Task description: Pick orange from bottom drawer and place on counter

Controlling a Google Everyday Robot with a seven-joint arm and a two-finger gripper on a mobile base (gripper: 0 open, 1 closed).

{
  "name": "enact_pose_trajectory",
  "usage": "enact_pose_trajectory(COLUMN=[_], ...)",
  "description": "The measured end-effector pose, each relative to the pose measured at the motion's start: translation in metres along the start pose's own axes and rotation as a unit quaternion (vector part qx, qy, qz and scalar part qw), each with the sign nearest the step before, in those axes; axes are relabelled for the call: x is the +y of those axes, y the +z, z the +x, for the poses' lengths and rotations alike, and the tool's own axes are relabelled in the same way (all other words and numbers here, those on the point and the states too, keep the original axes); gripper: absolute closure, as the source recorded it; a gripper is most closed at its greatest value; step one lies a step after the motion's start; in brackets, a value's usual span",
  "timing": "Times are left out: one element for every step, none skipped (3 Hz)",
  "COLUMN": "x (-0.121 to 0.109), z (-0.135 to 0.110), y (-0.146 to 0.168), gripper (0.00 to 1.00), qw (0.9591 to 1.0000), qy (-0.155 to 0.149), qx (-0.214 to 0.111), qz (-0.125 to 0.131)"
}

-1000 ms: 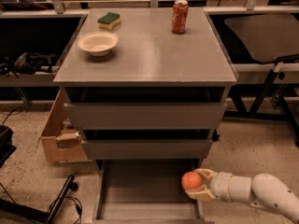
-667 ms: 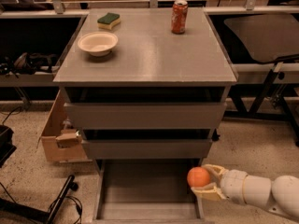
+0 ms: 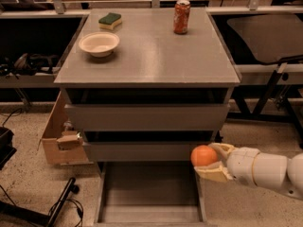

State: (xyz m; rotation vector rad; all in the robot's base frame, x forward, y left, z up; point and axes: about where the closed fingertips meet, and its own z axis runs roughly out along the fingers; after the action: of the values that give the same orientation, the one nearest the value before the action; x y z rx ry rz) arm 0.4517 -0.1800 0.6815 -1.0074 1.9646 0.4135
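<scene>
The orange (image 3: 203, 155) is a small round fruit held in my gripper (image 3: 209, 161), which is shut on it from the right. The white arm (image 3: 265, 169) reaches in from the right edge. The orange hangs above the right rim of the open bottom drawer (image 3: 150, 193), a shallow grey tray with a bare floor. The counter (image 3: 151, 56) is the wide grey top of the cabinet, well above the gripper.
On the counter stand a white bowl (image 3: 99, 43), a green and yellow sponge (image 3: 110, 20) and a red-orange soda can (image 3: 181, 17). Two wider grey drawers (image 3: 147, 117) sit above the open one. A cardboard box (image 3: 59, 138) stands at the cabinet's left. Cables lie on the floor at the lower left.
The gripper with the orange has risen a good way and shifted slightly right, from over the drawer's right side to above its rim.
</scene>
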Motion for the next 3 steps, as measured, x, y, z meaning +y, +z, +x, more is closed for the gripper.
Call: enact_pose_trajectory(x=[0.000, -0.002, -0.024], z=[-0.014, -0.019, -0.074], y=[-0.001, 0.000, -0.021], gripper=[1.00, 1.00, 1.00], qw=[1.0000, 1.0000, 0.9994], qy=[-0.003, -0.007, -0.020], qx=[0.004, 0.002, 0.000], qz=[0.002, 0.003, 0.027])
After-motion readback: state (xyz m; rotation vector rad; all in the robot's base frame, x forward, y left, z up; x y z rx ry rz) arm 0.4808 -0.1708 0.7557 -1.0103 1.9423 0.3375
